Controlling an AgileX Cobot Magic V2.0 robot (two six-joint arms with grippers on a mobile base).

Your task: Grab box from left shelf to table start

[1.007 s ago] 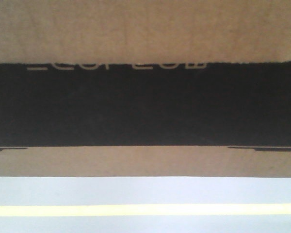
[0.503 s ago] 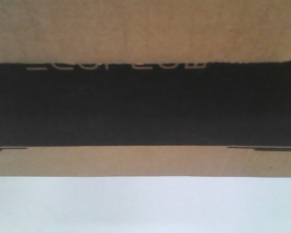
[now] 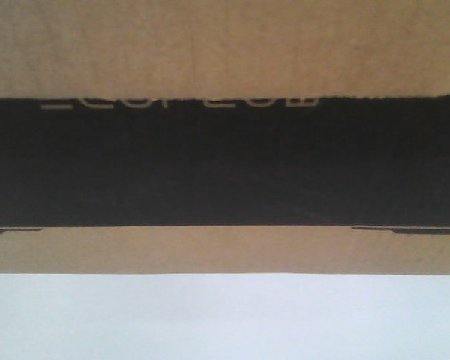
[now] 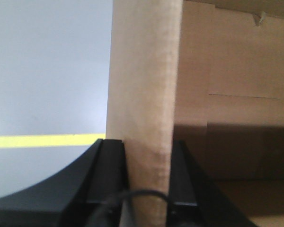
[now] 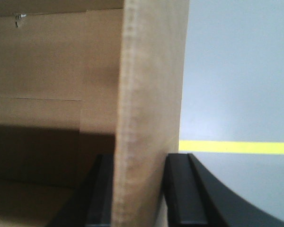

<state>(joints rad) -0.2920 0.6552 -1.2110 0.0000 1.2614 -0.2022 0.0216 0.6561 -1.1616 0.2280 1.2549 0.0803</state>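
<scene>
The box (image 3: 225, 45) is brown cardboard with a wide black panel and white lettering, and it fills most of the front view, very close to the camera. My left gripper (image 4: 147, 161) is shut on the box's upright side wall (image 4: 144, 71), one black finger on each face. My right gripper (image 5: 139, 175) is shut on the opposite side wall (image 5: 151, 71) in the same way. The box's open inside shows in both wrist views. The left shelf and the table are out of view.
Below the box lies a pale grey-white surface (image 3: 225, 319). A yellow stripe crosses the pale surface in the left wrist view (image 4: 47, 140) and in the right wrist view (image 5: 236, 147).
The yellow stripe seen below the box a second ago is gone from the front view; only the pale surface shows there now. The box holds its place in the frame.
</scene>
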